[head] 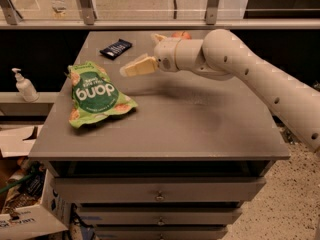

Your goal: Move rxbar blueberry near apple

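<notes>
The rxbar blueberry (115, 48), a flat dark bar with pale lettering, lies at the far left of the grey table top (190, 129). The apple (182, 34) sits at the far edge and is mostly hidden behind my wrist, with only its red-orange top showing. My gripper (140, 54) hovers above the table between the two, right of the bar and left of the apple. It is open and empty. One pale finger (139, 66) points left toward the bar.
A crinkled green chip bag (95, 94) lies on the left part of the table. A soap dispenser (23, 85) stands on a lower ledge to the left. Boxes (25, 219) sit on the floor at the lower left. Drawers (160, 194) run under the table top.
</notes>
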Motion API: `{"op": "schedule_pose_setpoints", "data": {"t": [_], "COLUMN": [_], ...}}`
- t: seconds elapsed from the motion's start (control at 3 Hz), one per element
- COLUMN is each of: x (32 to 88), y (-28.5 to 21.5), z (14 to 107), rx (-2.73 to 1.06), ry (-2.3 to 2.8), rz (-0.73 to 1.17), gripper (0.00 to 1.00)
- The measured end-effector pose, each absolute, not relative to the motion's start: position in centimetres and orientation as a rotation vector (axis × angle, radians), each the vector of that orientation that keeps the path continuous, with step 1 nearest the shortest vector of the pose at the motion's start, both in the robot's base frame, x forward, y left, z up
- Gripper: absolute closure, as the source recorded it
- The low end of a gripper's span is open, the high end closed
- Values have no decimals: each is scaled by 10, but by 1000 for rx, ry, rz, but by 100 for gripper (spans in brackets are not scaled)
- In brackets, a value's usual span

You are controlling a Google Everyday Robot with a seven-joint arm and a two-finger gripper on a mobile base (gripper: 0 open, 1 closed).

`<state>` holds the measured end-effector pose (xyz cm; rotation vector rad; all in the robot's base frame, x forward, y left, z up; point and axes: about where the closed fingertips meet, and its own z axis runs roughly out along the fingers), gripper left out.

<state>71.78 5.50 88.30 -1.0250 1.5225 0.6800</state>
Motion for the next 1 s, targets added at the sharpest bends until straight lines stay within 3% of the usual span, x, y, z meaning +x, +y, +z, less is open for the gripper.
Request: {"op": "schedule_pose_setpoints", "data": {"t": [1.0], "x": [776], "y": [76], "z": [858], "rx": [-1020], "ry": [1636], "rz": [566], "gripper": [0]}}
